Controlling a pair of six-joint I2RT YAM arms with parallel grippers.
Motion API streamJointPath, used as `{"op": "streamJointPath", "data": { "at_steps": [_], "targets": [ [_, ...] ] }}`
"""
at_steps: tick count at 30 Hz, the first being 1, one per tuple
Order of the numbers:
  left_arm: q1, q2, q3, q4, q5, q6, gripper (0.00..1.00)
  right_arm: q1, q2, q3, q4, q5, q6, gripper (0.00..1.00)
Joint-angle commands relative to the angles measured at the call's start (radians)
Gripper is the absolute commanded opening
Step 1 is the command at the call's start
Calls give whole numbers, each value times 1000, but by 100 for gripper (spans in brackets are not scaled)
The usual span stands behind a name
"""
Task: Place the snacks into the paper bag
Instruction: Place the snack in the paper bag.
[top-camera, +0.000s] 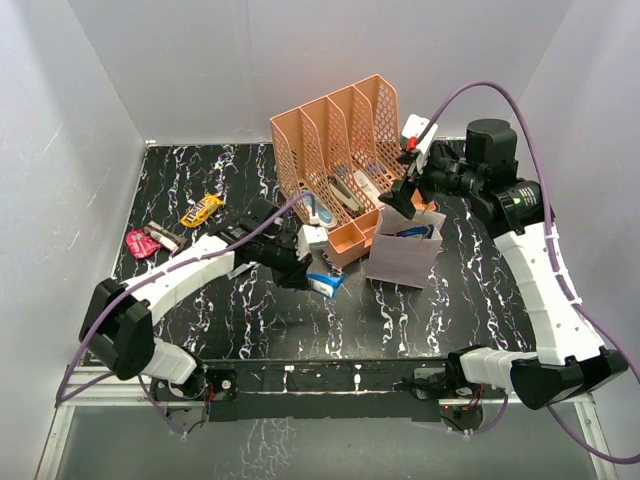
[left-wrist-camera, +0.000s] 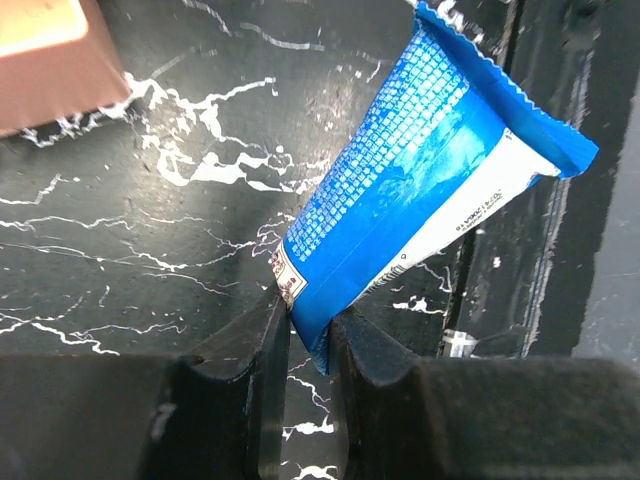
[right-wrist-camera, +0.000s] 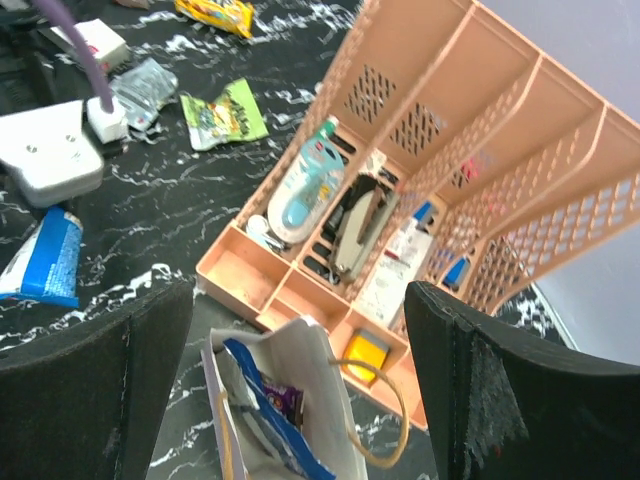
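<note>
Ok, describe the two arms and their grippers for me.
The left arm and right arm are both built of white shell links between black joints, with a black motor housing near each base. A purple cable loops loosely along each. The left gripper and right gripper are matte black, with two blocky fingers.

Black marble-look table (top-camera: 470, 310) w/ white veins. Plain white walls on 3 sides: left wall (top-camera: 60, 150), back wall (top-camera: 300, 60), right wall (top-camera: 595, 140). Peach mesh file rack (top-camera: 335, 135) stands mid-back on tabletop. Grey floor (top-camera: 300, 450) past near edge. Soft even light.
</note>
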Motion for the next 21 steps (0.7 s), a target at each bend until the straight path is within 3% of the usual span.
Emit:
{"op": "streamJointPath", "data": {
  "at_steps": [1,8,21],
  "targets": [
    [72,-75,48,-35,218,-30,17,17,25,66,37,-190,-27,90],
    [131,-117,137,-102,342,-41,18,74,27,-11,-28,-357,-127,89],
    [145,-83,331,-245,397,36,19,259,-9,-146,-101,-293,-202,82]
  ]
}}
